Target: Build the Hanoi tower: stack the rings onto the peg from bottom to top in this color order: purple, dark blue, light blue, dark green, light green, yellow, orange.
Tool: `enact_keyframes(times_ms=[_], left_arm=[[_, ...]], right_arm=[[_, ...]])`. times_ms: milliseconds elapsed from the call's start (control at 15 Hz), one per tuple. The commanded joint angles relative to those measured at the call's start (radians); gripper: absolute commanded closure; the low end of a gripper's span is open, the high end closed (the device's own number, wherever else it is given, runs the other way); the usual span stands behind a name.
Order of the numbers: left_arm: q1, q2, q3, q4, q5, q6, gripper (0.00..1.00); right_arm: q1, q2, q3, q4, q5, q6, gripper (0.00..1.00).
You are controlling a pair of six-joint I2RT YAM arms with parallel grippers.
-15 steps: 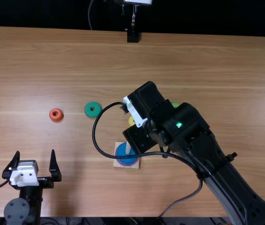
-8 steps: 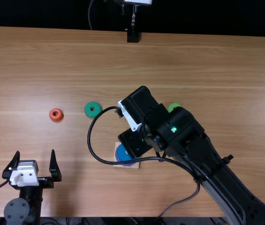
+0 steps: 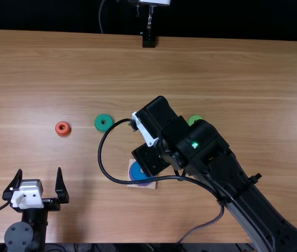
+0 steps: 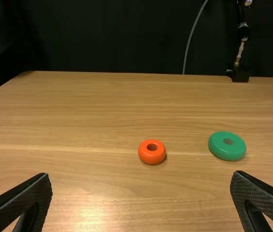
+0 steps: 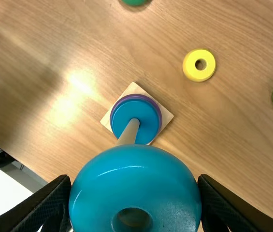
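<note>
My right gripper hangs over the peg's wooden base in the top view. In the right wrist view, my right gripper is shut on the light blue ring, held close to the camera. Behind it the peg rises through the dark blue ring, which lies on the purple ring. The held ring covers the peg's upper end there. My left gripper stands open at the near left; in its wrist view, the left gripper has nothing between its fingers.
Loose on the table lie the orange ring, dark green ring, light green ring and yellow ring. A cable loops from the right arm across the base. A black stand is at the far edge.
Since a second ago my right gripper has shifted slightly left in the top view, covering the peg and yellow ring and uncovering more of the light green one. The left arm has kept still.
</note>
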State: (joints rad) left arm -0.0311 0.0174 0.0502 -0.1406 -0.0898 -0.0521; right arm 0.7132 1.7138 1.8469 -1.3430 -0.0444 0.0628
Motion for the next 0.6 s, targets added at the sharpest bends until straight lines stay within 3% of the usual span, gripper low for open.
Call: enact_keyframes(times_ms=[0, 533], left_arm=[[0.003, -0.017, -0.050, -0.014, -0.002, 0.012, 0.00], [0.003, -0.017, -0.050, -0.016, -0.002, 0.012, 0.00]], right_arm=[[0.009, -0.022, 0.031, 0.004, -0.005, 0.009, 1.00], [0.029, 0.015, 0.029, 0.004, -0.003, 0.011, 1.00]])
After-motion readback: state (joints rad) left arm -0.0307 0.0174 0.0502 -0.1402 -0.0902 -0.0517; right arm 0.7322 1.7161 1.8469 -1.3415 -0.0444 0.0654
